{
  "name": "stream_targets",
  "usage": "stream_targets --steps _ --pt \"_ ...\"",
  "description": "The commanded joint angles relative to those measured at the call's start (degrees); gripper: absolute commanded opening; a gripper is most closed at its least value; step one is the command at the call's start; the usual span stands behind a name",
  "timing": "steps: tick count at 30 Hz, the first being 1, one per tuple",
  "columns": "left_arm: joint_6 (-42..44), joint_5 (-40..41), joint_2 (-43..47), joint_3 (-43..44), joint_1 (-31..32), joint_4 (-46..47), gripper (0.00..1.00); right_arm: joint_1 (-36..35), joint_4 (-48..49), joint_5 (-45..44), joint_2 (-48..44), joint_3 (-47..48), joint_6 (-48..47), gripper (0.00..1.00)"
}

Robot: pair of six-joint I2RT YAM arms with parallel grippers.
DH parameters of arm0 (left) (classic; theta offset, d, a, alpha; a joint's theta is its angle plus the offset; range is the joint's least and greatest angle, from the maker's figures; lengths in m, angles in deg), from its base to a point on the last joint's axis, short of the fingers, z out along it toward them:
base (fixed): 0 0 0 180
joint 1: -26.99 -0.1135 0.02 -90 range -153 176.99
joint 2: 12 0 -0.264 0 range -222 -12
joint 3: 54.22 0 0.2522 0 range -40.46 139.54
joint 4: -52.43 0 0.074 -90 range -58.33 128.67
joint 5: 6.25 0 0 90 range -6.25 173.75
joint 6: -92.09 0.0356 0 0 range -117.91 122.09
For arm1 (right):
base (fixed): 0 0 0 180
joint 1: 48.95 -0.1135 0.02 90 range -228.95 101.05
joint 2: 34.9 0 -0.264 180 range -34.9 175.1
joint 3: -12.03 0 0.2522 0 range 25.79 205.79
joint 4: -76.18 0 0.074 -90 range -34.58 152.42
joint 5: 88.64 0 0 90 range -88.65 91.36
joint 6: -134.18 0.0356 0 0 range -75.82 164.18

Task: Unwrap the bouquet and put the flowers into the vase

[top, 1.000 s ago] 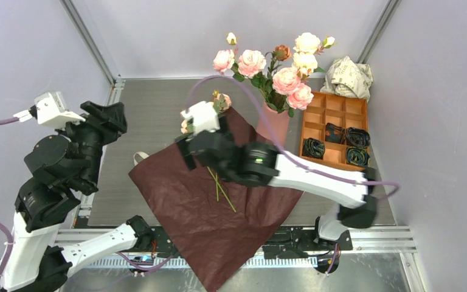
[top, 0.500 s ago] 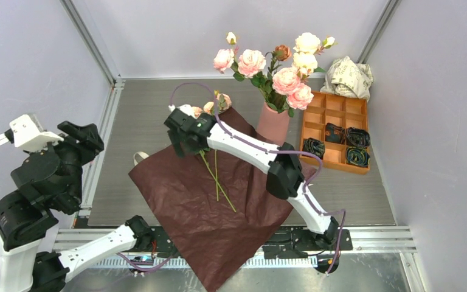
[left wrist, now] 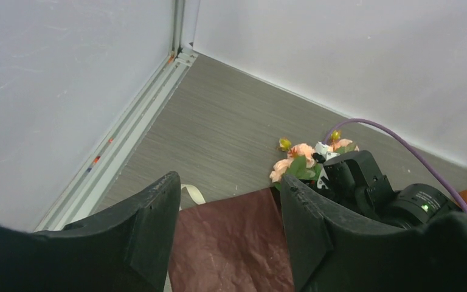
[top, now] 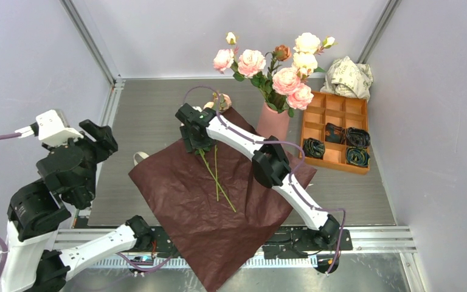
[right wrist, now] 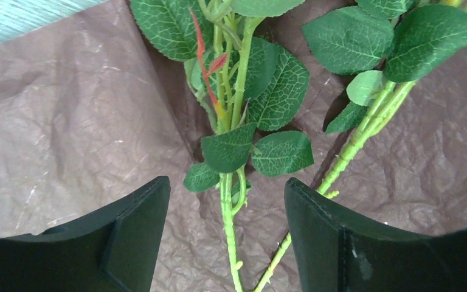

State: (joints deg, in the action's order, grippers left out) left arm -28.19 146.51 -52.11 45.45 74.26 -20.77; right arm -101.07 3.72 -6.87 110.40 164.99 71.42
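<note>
The bouquet's dark red paper (top: 213,210) lies spread flat on the table. Two of the flowers lie on it, green stems (top: 216,177) pointing toward me and peach heads (top: 223,101) at the paper's far corner. My right gripper (top: 194,145) is low over their leafy part. It is open, its jaws on either side of one stem (right wrist: 226,243) without touching it, and a second stem (right wrist: 359,143) runs past the right finger. The pink vase (top: 273,126) holds several roses (top: 287,79). My left gripper (top: 104,137) hangs open and empty at the left (left wrist: 230,182).
A cream ribbon (top: 140,157) lies at the paper's left corner. An orange compartment tray (top: 334,97) holding black coiled items (top: 348,146) stands right of the vase. A crumpled white printed paper ball (top: 348,78) sits behind the tray. Walls close in on three sides.
My right arm has reached out and come down onto the stems near the paper's far corner, its jaws narrowing a little. My left arm swung left, then came back a little lower.
</note>
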Motion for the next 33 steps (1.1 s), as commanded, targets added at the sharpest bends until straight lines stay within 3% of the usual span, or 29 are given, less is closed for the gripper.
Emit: stream_targets --steps 1,6,14,21,33 --pt "-1.1 -0.89 -1.19 -1.63 0.21 1.46 0.62 0.02 2.23 1.1 0.37 0.97 -0.73 0.73" --pt "-1.07 -1.41 -1.2 -2.24 0.2 1.71 0.63 0.48 3.61 0.83 1.72 0.12 -1.13 0.64" --pt "-1.18 -1.22 -0.71 -2.95 0.2 1.06 0.63 0.69 4.14 0.57 4.56 0.19 -1.32 0.4" --pt "-3.79 -2.85 0.43 -3.98 0.2 -1.86 0.63 0.66 4.67 -0.46 2.24 -0.83 0.16 0.02" --pt "-5.49 -3.35 3.51 -4.08 0.2 -4.54 0.63 0.32 7.31 -1.01 -19.43 -8.19 -2.2 0.01"
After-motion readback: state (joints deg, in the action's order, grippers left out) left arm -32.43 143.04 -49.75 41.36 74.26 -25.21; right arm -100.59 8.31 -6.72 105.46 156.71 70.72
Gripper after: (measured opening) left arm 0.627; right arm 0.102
